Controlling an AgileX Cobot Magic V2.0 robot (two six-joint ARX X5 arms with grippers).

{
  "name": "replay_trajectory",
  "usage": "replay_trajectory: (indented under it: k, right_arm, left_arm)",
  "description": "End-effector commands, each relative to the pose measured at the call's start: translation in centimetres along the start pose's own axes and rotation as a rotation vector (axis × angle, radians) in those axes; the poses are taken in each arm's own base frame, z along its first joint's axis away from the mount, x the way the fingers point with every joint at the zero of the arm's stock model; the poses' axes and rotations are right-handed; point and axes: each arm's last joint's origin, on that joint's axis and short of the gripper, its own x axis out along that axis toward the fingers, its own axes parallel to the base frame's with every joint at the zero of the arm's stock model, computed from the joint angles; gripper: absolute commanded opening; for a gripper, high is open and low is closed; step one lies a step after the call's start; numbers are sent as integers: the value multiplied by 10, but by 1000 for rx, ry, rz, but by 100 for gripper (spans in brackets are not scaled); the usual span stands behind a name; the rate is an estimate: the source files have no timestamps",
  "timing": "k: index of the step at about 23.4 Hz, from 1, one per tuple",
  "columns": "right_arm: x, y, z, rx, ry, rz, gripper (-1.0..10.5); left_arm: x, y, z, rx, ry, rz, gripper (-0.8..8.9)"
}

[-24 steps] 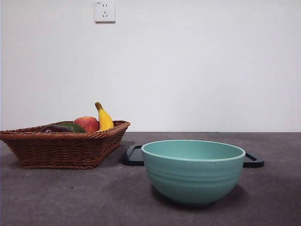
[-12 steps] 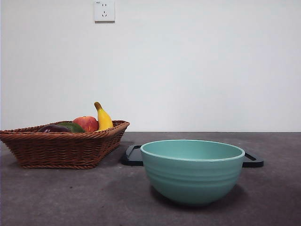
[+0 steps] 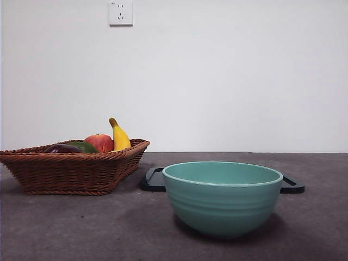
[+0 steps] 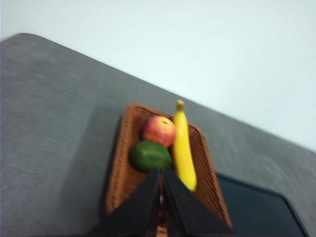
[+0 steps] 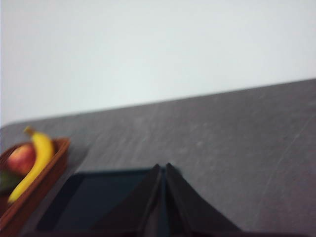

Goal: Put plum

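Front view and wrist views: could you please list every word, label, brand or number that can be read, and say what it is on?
Wall socket: a small dark mark at its top left corner, too small to read.
Basket, bowl, black tray, plum, apple, banana, green fruit: no text or label visible.
Both wrist views are blurred; nothing readable there.

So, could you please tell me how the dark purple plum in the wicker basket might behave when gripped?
The dark purple rounded plum looks smooth and glossy, so it may slip. Being rounded, it could roll if nudged, though the brown wicker basket and the dark green fruit beside it should limit that.
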Motion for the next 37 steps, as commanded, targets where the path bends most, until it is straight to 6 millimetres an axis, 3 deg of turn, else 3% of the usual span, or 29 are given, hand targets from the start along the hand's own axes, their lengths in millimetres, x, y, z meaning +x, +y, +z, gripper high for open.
replay_trajectory:
  k: [1, 6, 11, 20, 28, 31, 35, 37]
  right_arm:
    - [3, 7, 20, -36, 76, 50, 5]
    - [17, 17, 48, -56, 293, 155, 5]
    - [31, 23, 62, -75, 503, 268, 5]
    - [42, 42, 58, -132, 723, 498, 5]
    - [40, 46, 55, -153, 745, 530, 6]
    - [40, 46, 55, -152, 745, 530, 29]
    - [40, 46, 55, -149, 746, 528, 291]
    - [40, 46, 55, -149, 746, 528, 372]
  left_arm:
    - [4, -7, 16, 80, 73, -29, 10]
    - [16, -18, 37, 132, 255, -134, 10]
    - [26, -30, 51, 152, 425, -254, 9]
    - [28, -49, 53, 209, 693, -486, 9]
    - [27, -51, 51, 232, 704, -504, 12]
    - [28, -51, 52, 237, 694, -506, 118]
    - [28, -51, 52, 237, 694, -506, 346]
    - [28, -51, 52, 238, 693, -506, 405]
